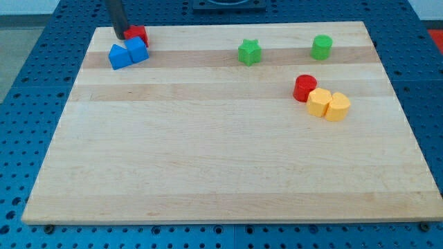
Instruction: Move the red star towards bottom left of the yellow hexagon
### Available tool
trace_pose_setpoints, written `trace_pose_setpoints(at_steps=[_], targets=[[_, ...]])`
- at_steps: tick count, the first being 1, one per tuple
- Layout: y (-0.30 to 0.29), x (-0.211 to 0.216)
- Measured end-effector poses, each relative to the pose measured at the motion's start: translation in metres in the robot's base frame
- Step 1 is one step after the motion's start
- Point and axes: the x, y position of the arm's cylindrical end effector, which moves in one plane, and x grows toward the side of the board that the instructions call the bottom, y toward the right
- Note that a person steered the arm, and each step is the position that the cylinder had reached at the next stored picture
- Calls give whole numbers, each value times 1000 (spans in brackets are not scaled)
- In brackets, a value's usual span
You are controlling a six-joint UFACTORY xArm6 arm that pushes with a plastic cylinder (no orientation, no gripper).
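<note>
The red star (139,33) lies near the board's top left corner, partly hidden by my rod. My tip (120,35) rests just left of it, touching or nearly touching. Two blue blocks, one (120,57) and another (138,50), sit just below the red star. The yellow hexagon (338,107) lies at the view's right, touching a second yellow block (319,102) on its right. A red cylinder (304,88) touches the yellow hexagon at its upper left.
A green star (250,52) lies at the top centre. A green cylinder (321,47) stands at the top right. The wooden board (208,159) rests on a blue perforated table.
</note>
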Motion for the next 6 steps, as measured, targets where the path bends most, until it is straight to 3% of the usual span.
trace_pose_setpoints(at_steps=[2, 3, 4, 6], targets=[[79, 37], [103, 79], [129, 85], [129, 37]])
